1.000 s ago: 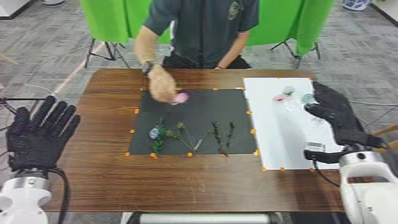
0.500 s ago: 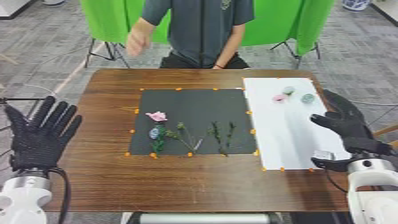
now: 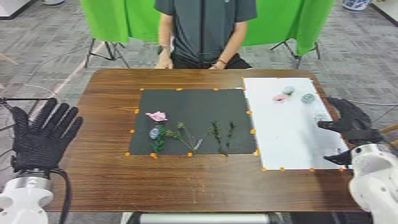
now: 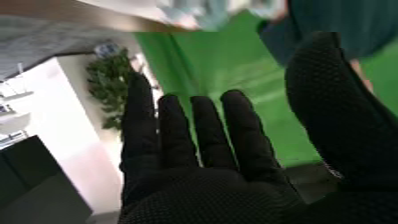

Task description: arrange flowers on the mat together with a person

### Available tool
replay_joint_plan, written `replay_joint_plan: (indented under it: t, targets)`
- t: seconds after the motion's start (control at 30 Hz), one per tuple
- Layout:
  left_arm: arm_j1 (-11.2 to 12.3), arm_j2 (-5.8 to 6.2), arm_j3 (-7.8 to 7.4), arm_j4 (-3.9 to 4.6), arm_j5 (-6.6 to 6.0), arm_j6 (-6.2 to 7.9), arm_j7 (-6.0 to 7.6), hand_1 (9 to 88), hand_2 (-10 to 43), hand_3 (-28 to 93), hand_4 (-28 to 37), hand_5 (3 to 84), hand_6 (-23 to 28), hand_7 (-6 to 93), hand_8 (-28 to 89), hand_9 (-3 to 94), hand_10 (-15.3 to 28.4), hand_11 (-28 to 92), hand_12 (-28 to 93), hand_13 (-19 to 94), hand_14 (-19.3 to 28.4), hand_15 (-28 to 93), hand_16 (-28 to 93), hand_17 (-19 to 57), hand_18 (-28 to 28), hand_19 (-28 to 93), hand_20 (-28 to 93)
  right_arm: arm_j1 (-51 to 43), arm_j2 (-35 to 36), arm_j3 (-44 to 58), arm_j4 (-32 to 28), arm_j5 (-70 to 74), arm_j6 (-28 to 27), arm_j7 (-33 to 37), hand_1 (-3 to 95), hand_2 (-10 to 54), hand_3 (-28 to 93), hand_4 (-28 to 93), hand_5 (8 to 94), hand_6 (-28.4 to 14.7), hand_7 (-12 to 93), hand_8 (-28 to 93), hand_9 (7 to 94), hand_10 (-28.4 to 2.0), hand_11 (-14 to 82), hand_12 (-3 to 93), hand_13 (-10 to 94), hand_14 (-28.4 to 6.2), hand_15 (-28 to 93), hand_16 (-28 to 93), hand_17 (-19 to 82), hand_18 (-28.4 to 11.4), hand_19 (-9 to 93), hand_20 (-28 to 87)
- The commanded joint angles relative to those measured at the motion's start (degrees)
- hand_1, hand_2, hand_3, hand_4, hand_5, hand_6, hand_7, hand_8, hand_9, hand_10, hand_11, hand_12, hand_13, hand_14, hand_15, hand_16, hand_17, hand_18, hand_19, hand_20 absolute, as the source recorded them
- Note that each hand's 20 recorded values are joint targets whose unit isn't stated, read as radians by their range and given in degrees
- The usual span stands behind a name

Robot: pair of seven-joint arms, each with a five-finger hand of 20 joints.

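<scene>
My left hand is held open left of the table, fingers spread. My right hand is at the right edge of the white sheet; in the right wrist view the right hand has straight fingers and holds nothing. On the dark mat lies a pink flower above a bluish flower with a green stem, at the left. Green sprigs lie mid-mat, and darker stems farther right. A pink bloom and a pale green bloom rest on the white sheet's far part.
The brown wooden table carries small orange markers around the mat and sheet. A person sits at the far edge, both hands low by the table edge. Behind hangs a green backdrop.
The person's hand has left the mat, where the pink flower now lies above the bluish one, and has dropped to the far table edge. My right hand has moved outward to the right.
</scene>
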State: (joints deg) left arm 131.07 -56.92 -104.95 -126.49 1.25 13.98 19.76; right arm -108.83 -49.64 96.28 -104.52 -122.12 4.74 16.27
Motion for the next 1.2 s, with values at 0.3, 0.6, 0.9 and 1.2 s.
replay_joint_plan:
  t: [0.3, 0.6, 0.9, 1.2]
  targets:
    - [-0.2, 0.24, 0.42, 0.51, 1.33, -0.01, -1.65, 30.9, 19.6, 54, -28.3, 44.3, 7.8, 11.3, -10, 39.3, 15.3, 17, 7, 31, 14.7, 25, -6, -3.6, 12.3, 30, 12, 9.2, 3.2, -8.6, 9.8, -7.3, -7.5, 0.3, 53.0, -4.8, 73, -28, 31.5, 2.1, 22, -17, 33.3, -6.0, 10.4, 8.5, 38, -6.1, 23, 6, 23, -12.9, 57, 8]
    - [-0.1, 0.02, 1.06, 0.35, 1.46, 0.24, -1.73, 28.5, 19.1, 59, -28.3, 44.9, 8.0, 12.4, -10, 39.4, 15.3, 18, 7, 31, 14.9, 26, -6, -3.7, 12.4, 30, 12, 13.1, 3.0, -12.9, 11.7, -7.4, -10.6, -2.0, 54.2, -4.0, 71, -28, 38.6, 3.5, 24, -17, 42.6, -4.9, 12.4, 9.3, 45, -5.1, 26, 10, 24, -13.0, 62, 13]
    - [0.1, -0.12, 1.26, 0.59, 2.23, -0.89, -2.31, 28.4, 18.9, 61, -28.3, 45.2, 8.1, 12.5, -10, 39.6, 15.3, 18, 7, 31, 15.0, 26, -6, -3.8, 12.5, 31, 12, 9.9, 3.4, -16.1, 9.9, -8.7, -1.0, -2.8, 67.4, -8.2, 50, -28, 63.2, 5.8, 42, -6, 77.4, -3.8, 6.1, 35.0, 70, 0.3, 29, 43, 36, -10.6, 65, 34]
    - [-0.3, -0.29, 1.17, 0.78, 2.47, -0.96, -2.36, 28.5, 19.3, 60, -28.3, 44.9, 7.8, 12.5, -10, 39.4, 15.3, 18, 7, 31, 14.9, 26, -6, -3.9, 12.5, 31, 12, 6.0, 1.7, -18.4, -4.6, -17.8, 9.5, -9.6, 62.8, -9.4, 62, -28, 67.3, 5.0, 46, -5, 82.1, -4.0, 7.4, 37.7, 73, 0.3, 30, 46, 39, -11.4, 67, 35]
